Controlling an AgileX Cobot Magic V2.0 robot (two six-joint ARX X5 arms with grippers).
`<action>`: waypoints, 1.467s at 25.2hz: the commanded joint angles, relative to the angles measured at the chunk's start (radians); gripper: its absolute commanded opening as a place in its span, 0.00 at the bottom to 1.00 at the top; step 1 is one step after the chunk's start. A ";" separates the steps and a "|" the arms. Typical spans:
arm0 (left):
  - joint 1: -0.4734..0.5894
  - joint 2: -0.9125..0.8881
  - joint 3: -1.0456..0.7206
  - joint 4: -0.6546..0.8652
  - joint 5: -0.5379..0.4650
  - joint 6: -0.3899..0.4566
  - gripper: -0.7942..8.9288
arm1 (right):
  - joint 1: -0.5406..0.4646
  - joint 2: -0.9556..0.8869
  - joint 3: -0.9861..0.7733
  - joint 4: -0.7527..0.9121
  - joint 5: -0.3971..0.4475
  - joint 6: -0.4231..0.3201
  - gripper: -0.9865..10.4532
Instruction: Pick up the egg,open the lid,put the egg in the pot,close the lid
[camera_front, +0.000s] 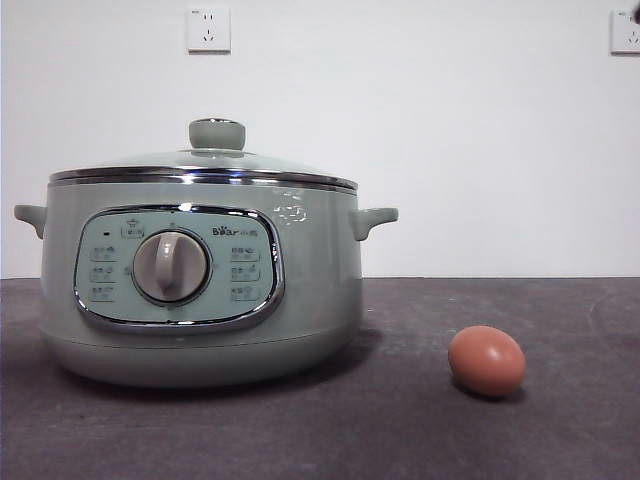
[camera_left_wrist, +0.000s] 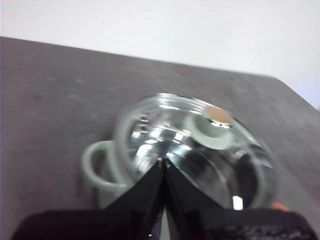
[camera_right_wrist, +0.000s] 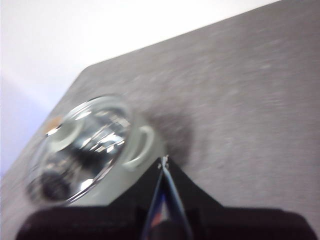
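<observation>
**Brown egg untouched, nothing begun**

Front view: the egg (camera_front: 487, 360) lies on the dark table (camera_front: 560, 430), well apart from the pot (camera_front: 200, 290), whose lid (camera_front: 205, 170) sits closed. Neither of my arms shows.

Left wrist view: my left gripper (camera_left_wrist: 164, 161), jaws together and empty, hangs back from the pot.

Right wrist view: my right gripper (camera_right_wrist: 164, 160), jaws together, holds nothing beside the pot. Every step remains.

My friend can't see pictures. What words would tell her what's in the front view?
A big pale green pot sits on a dark table with its glass lid closed. A small brown egg lies on the table, apart from the pot, to the right of it. The wall behind is white, and no robot arm shows.
</observation>
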 joint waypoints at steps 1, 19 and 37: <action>0.002 0.075 0.052 -0.013 0.087 0.039 0.08 | 0.002 0.064 0.046 -0.022 -0.097 -0.056 0.09; 0.002 0.268 0.160 0.001 0.211 0.055 0.45 | 0.106 0.210 0.097 -0.051 -0.040 -0.079 0.47; -0.018 0.268 0.160 0.063 0.211 0.030 0.44 | 0.579 0.746 0.113 -0.039 0.542 -0.079 0.47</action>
